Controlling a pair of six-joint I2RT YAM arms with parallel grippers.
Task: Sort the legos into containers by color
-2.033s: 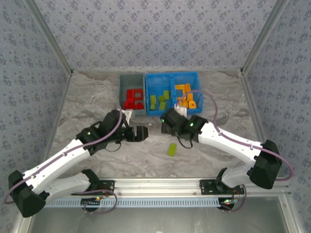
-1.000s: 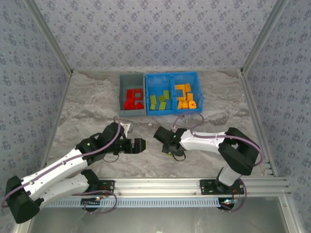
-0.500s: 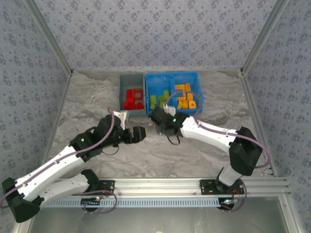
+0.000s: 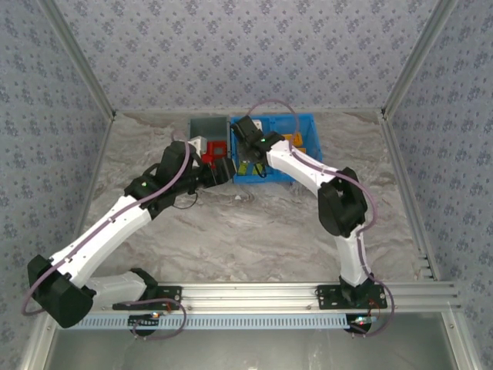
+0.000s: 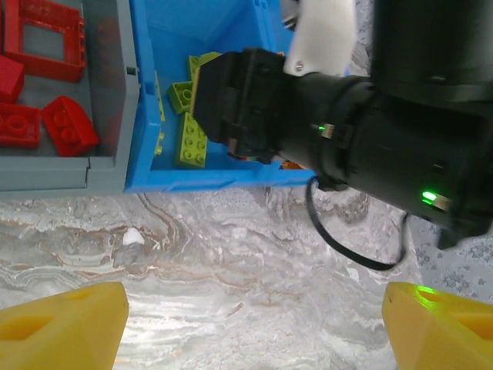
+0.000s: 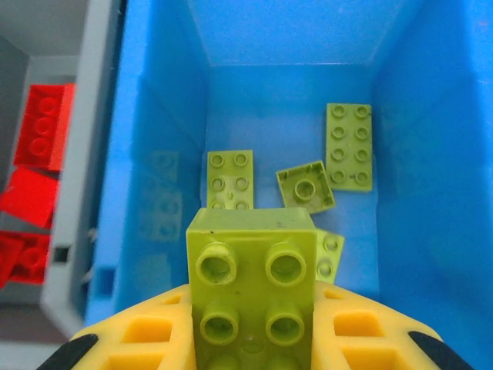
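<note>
Left gripper [image 4: 221,173] is high over the marbled surface [image 4: 254,239], just in front of the bins. Its jaws are wide apart with nothing between them, and the yellow fingertips [image 5: 62,327] sit at either edge of the wrist view.

Grey bin [image 4: 206,126] is leftmost in the row. It holds red bricks [image 5: 68,129], among them an open frame piece [image 5: 46,69].

Blue bin [image 4: 308,119] stands right beside it and has two compartments. In the left compartment [image 6: 158,154], lime green bricks [image 6: 229,179] lie on the floor, one of them tilted.

Right gripper [image 6: 254,339] hangs over that compartment. Its jaws are clamped on a lime green brick [image 6: 253,270], four studs facing the wrist camera, held clear of the pieces below.

Right compartment holds orange bricks [image 4: 294,139], partly hidden by the right arm.
</note>
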